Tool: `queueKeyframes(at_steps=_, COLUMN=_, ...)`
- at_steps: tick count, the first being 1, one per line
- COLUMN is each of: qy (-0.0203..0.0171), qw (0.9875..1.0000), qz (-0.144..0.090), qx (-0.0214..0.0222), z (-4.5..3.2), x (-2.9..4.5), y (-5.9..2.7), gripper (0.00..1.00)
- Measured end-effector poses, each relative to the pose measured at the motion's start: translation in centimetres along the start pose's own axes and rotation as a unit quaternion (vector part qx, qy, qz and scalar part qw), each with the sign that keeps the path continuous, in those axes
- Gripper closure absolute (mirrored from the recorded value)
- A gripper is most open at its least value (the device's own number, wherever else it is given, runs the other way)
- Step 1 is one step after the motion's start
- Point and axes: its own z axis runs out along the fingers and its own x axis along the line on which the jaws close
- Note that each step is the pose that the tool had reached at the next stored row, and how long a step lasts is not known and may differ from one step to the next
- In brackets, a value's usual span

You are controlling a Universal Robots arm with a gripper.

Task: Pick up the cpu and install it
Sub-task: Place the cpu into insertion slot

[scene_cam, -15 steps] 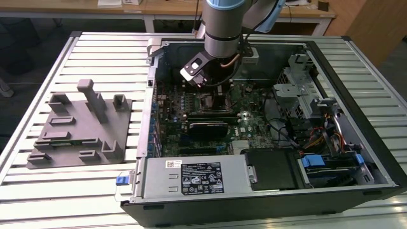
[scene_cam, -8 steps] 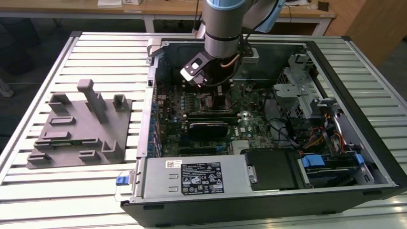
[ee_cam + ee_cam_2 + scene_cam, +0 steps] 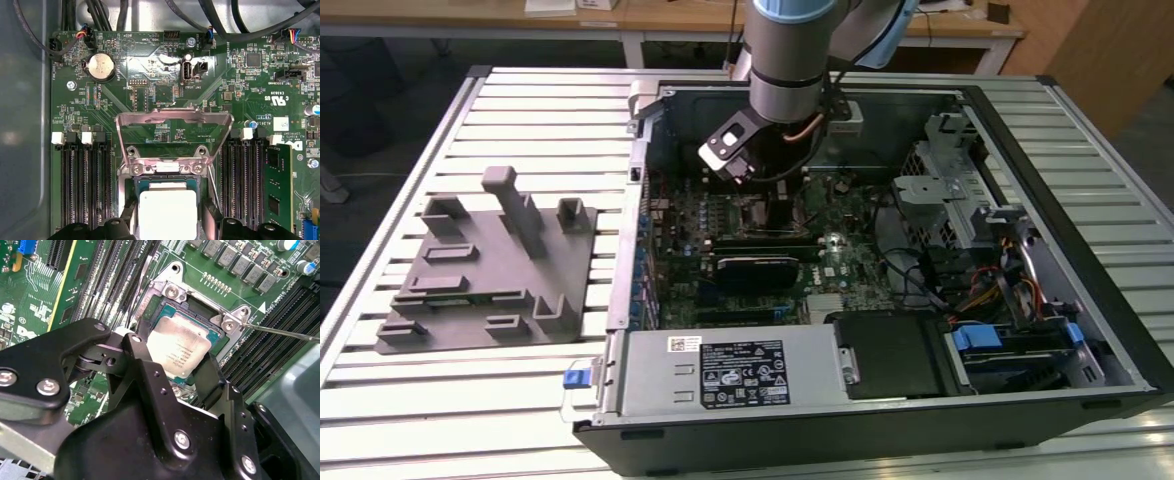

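Note:
The cpu (image 3: 176,346), a flat square chip with a silvery top, lies level in the open black socket (image 3: 196,304) on the green motherboard. In the first wrist view the cpu (image 3: 167,212) sits just below the raised metal load plate (image 3: 172,131). My gripper (image 3: 172,359) stands right over the chip, its black fingers (image 3: 209,376) on either side of it, not closed on it. In the exterior view my gripper (image 3: 771,198) reaches down into the middle of the open computer case (image 3: 720,372).
A thin socket lever (image 3: 280,332) juts out beside the socket. Memory slots (image 3: 82,185) flank it on both sides, and cables (image 3: 100,12) run along the case wall. A grey moulded tray (image 3: 487,275) with upright posts stands on the slatted table at the exterior view's left.

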Motion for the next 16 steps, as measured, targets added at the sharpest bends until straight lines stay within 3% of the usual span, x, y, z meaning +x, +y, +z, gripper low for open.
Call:
queueKeyframes(at_steps=14, qy=-0.0003, qw=1.0, qz=0.0, qx=0.0009, z=-1.82, x=-0.08, y=0.01, gripper=0.39)
queueKeyframes(at_steps=16, qy=-0.0003, qw=1.0, qz=0.0, qx=0.001, z=-1.9, x=-0.08, y=0.02, gripper=0.47)
